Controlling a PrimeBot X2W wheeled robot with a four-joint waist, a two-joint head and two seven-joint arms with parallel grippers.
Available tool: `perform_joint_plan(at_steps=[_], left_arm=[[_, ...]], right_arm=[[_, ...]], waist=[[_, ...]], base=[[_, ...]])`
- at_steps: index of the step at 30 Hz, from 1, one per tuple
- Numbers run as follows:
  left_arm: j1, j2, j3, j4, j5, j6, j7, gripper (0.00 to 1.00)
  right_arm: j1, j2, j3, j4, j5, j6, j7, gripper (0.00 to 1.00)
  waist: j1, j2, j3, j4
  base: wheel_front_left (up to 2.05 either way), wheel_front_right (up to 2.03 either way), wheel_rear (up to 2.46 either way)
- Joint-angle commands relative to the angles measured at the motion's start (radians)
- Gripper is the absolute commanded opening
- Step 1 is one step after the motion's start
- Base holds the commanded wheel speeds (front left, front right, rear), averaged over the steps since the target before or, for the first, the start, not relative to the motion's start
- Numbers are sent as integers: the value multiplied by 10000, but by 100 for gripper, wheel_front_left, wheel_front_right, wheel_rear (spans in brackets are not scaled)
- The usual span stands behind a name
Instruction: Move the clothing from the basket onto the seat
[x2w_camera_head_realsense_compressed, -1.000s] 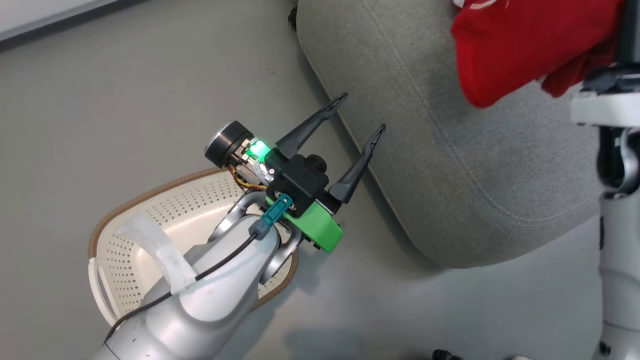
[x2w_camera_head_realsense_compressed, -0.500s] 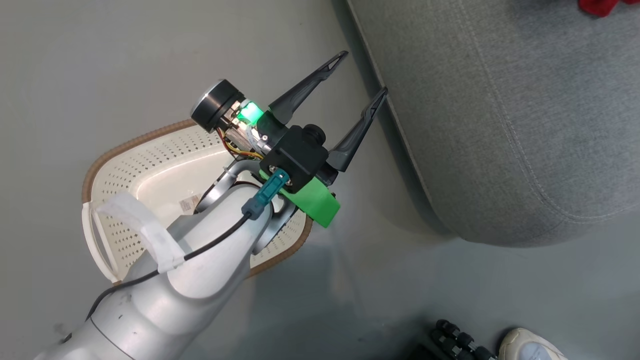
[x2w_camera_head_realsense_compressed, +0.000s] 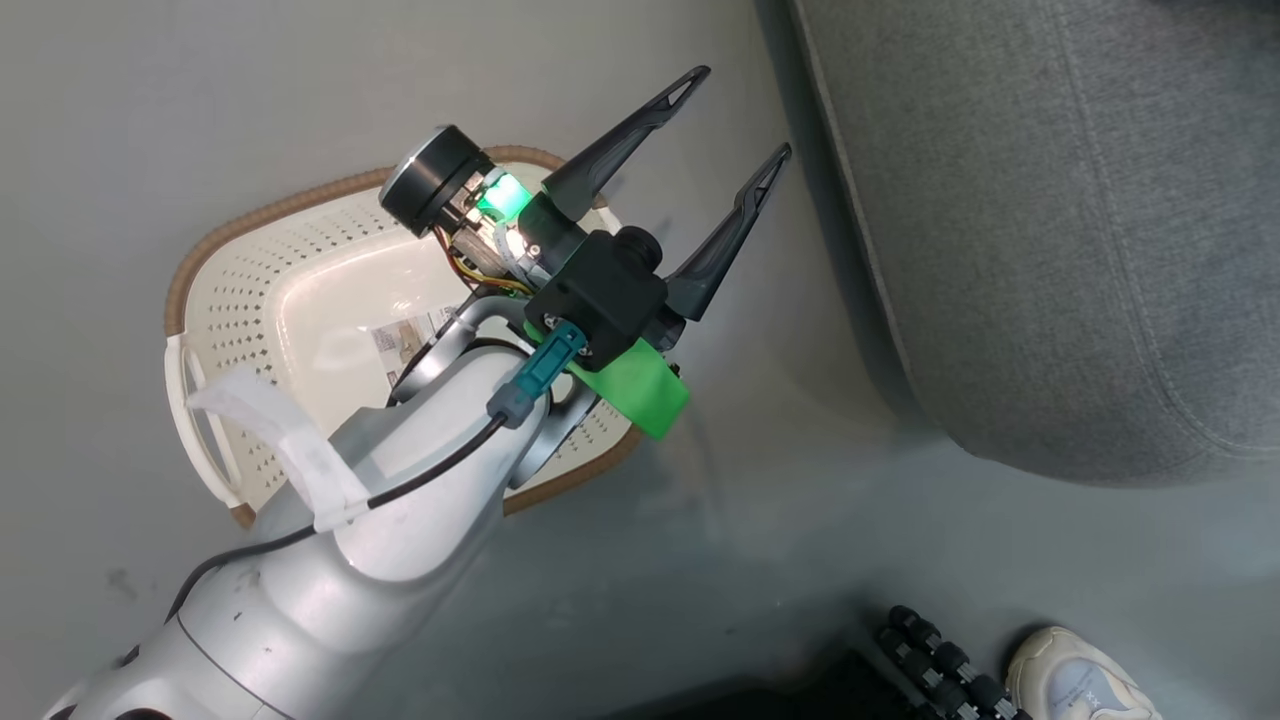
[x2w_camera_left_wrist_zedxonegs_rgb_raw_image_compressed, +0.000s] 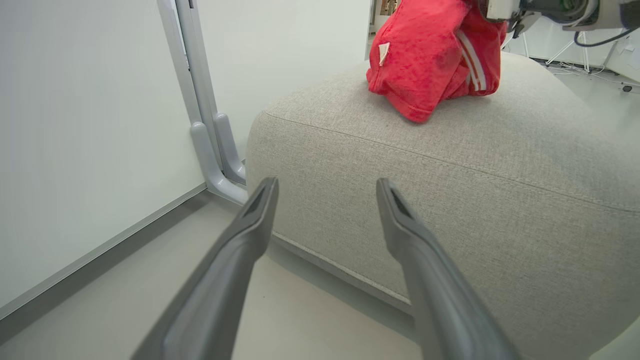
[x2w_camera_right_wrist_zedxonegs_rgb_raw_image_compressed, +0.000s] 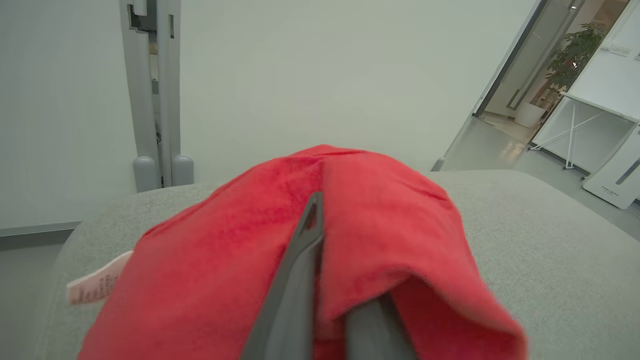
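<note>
**HEAD CAMERA SWUNG TOWARD THE BASKET; GARMENT HELD AT THE SEAT**

**1. Change.** Over the last second the whole head view has shifted, so the camera has moved and the things have not. The basket (x2w_camera_head_realsense_compressed: 250, 290) now sits higher in that view, with more of its bottom exposed. The part not covered by the left arm holds no garment. A person's shoe (x2w_camera_head_realsense_compressed: 1080, 675) has come in at the near right. The left gripper (x2w_camera_head_realsense_compressed: 742, 112) has kept its fingers spread wide and holds nothing. It hangs over the floor (x2w_camera_head_realsense_compressed: 150, 100) between the basket and the seat (x2w_camera_head_realsense_compressed: 1050, 250).

**2. Position of the clothing.** In the right wrist view, the right gripper (x2w_camera_right_wrist_zedxonegs_rgb_raw_image_compressed: 325, 220) has its fingers closed tight with the clothing (x2w_camera_right_wrist_zedxonegs_rgb_raw_image_compressed: 250, 260) draped over them. In the left wrist view, the red bundle hangs at the far right over the seat top. Its lowest fold appears to touch the cushion.

**3. Meaning for the task.** The transfer is judged to be nearly complete, with only the release onto the seat remaining. Two points cannot be confirmed:
- whether the bundle is one garment or two;
- whether anything lies in the basket under the left arm.

**4. Labels and writing.**
- The paper label (x2w_camera_head_realsense_compressed: 410, 335) on the basket bottom carries print too small to read.
- The pale sewn tag (x2w_camera_right_wrist_zedxonegs_rgb_raw_image_compressed: 97, 285) on the garment shows lines of print that are blurred.
- No brand is legible.
</note>
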Motion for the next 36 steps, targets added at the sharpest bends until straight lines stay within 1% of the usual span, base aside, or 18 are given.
perform_joint_plan(at_steps=[1, 3, 5, 10, 11, 12, 13, 20, 24, 27, 30, 32, 36], left_arm=[[-210, 3, 1, -34, 74, -2, -41, 100], [-209, -13, -12, -27, 77, 3, -45, 100], [-235, -29, -24, 2, 81, 3, -53, 100], [-131, -8, 22, 71, 9, 42, -61, 100], [-85, 1, 41, 75, -9, 56, -63, 100], [-43, -2, 56, 71, -21, 67, -64, 100], [28, -7, 71, 60, -39, 77, -63, 100], [530, -101, 182, -6, -111, 101, -61, 100], [876, -217, 295, -45, -182, 87, -59, 100], [1194, -244, 423, -71, -251, 115, -59, 100], [1580, -253, 662, -119, -332, 159, -60, 100], [1872, -211, 815, -133, -372, 183, -58, 100], [2485, -157, 1234, -219, -465, 240, -59, 100]], right_arm=[[-114, -97, 8, 171, -96, -7, -20, 0], [-70, -111, 99, 499, -182, -7, -20, 0], [2, -258, 127, 1027, -322, -7, -20, 0], [78, -295, 98, 1242, -428, -7, -20, 0], [126, -277, 112, 1189, -413, -7, -20, 36], [195, -260, 123, 1127, -406, -7, -20, 87], [299, -239, 123, 1060, -396, -7, -20, 100], [1442, -107, 106, 464, -263, -7, -20, 100], [2425, -56, 119, -131, -154, -7, -20, 100], [3144, 133, 228, -706, -60, -7, -20, 100], [3868, 408, 424, -1429, 77, -7, -20, 100], [4256, 478, 695, -1839, 162, -7, -20, 100], [5024, 833, 1282, -2599, 277, -7, -20, 100]], waist=[[-1, 0, 154, 141], [-1, 0, 193, 192], [-1, 0, 207, 271], [-1, 0, -12, 261], [-1, 0, -98, 236], [-1, 0, -181, 217], [-1, 0, -304, 194], [-1, 0, -1295, 189], [-1, 0, -1921, 324], [-1, 0, -2348, 378], [-1, 0, -2802, 430], [-1, 0, -3082, 482], [-1, 0, -3579, 656]], base=[[0, 0, 0], [0, 0, 0], [0, 0, 0], [0, 0, 0], [0, 0, 0], [0, 0, 0], [0, 0, 0], [0, 0, 0], [0, 0, 0], [0, 0, 0], [0, 0, 0], [0, 0, 0], [0, 0, 0]])
